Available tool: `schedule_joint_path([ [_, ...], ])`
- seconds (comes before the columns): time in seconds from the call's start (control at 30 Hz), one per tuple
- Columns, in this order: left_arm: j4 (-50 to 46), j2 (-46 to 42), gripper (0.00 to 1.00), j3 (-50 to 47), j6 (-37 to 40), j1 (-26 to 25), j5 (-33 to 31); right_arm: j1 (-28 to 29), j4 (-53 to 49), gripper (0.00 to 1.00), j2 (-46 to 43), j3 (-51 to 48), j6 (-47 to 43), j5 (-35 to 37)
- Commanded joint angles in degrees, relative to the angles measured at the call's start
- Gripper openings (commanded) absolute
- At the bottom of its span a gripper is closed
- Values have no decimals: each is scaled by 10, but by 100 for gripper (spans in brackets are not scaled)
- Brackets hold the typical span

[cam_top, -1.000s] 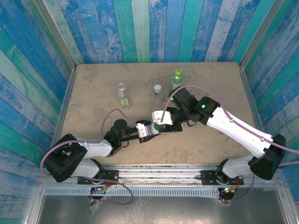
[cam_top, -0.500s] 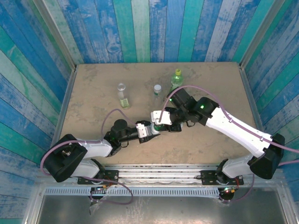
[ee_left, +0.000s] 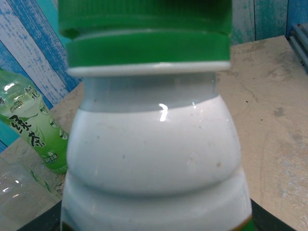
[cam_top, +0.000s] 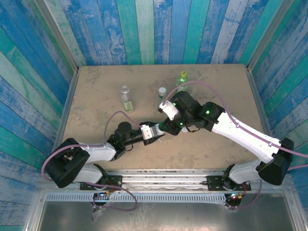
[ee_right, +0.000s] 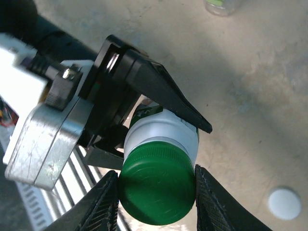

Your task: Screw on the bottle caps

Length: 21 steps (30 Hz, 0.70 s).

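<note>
Right gripper point(ee_right: 157, 199) has its two fingers point(ee_right: 103, 202) pressed on opposite sides of the dark green cap point(ee_right: 156, 185), so it is closed on this cap. The cap sits on the mouth of the white bottle point(ee_left: 154, 159), and the left gripper point(cam_top: 155, 134) is clamped around the body of that bottle, below the shoulder. Both meet near the middle of the desk point(cam_top: 96, 82), a little to the near side. The bottle is lifted from the desk. In the left wrist view the cap is just above the green ring point(ee_left: 147, 48) of the neck, and I judge that the thread is not yet fully tightened. To do this step well, I think the right wrist should turn around the same line as the neck, with only a light push toward the bottle, so that the thread does not cross. The left gripper should hold firmly so the bottle does not spin with the cap. When the wrist reaches its limit, it is better to release, turn back and take the cap again. At the far side stand the green bottle point(cam_top: 182, 82) and two clear bottles; the left one point(cam_top: 125, 98) looks uncapped, and a loose white cap point(ee_right: 284, 203) lies on the desk.
</note>
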Motion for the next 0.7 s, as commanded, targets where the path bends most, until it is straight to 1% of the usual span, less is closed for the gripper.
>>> schedule_joint_path([
  [0.0,42,-8,45,22,7,0,-4,0,-42,35,-7,12,103,21],
  [0.07,38,-12,45,18,7,0,2,-3,-41,47,-20,13,51,30],
  [0.13,32,-18,45,11,7,0,8,-5,-39,60,-39,12,-50,28],
  [0.17,29,-22,45,8,8,0,10,-5,-36,63,-49,9,-95,24],
  [0.23,20,-32,45,2,8,0,18,-5,-30,67,-73,-6,-229,-2],
  [0.33,4,-40,45,-6,14,0,28,-3,-13,69,-101,-41,-406,-46],
  [0.4,-6,-61,45,-7,18,-1,35,-1,-3,70,-109,-54,-500,-63],
  [0.43,-8,-64,45,-8,20,0,37,-1,2,69,-107,-53,-527,-61],
  [0.53,-10,-68,45,-10,21,0,40,1,-25,67,-72,-22,-569,-65],
  [0.67,-8,-65,45,-9,20,0,47,2,-31,60,-36,6,-569,-58],
])
